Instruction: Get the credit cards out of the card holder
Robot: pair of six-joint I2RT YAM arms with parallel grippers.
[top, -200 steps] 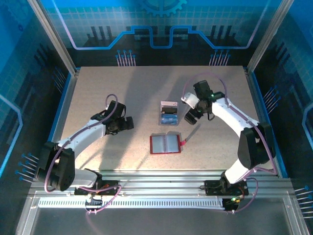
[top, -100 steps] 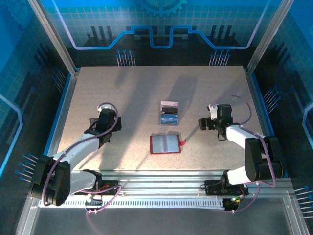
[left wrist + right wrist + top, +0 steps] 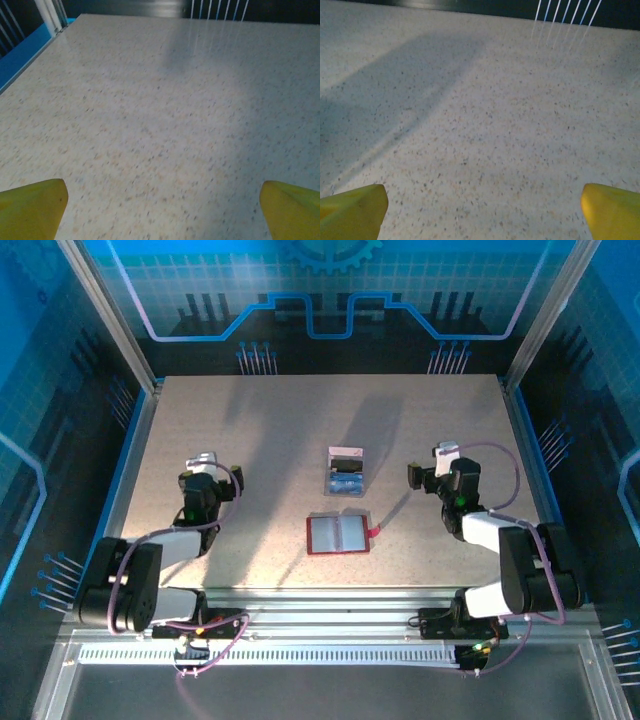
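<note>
The red card holder lies open and flat near the table's middle front, its little red tab pointing right. Just behind it the credit cards lie in a small pile on the table: blue ones, with a pale pinkish-white one at the far end. My left gripper sits folded back at the left, well away from both. My right gripper sits likewise at the right. In the wrist views the left gripper and the right gripper stand open, with bare speckled tabletop between the yellow fingertips.
The speckled table is bounded by blue side rails and a metal frame at the near edge. Blue printed panels close in the back and sides.
Both arms have moved apart. The right gripper left the spot beside the cards and went right; the left went left and a little farther away. Cards and holder have not moved.
</note>
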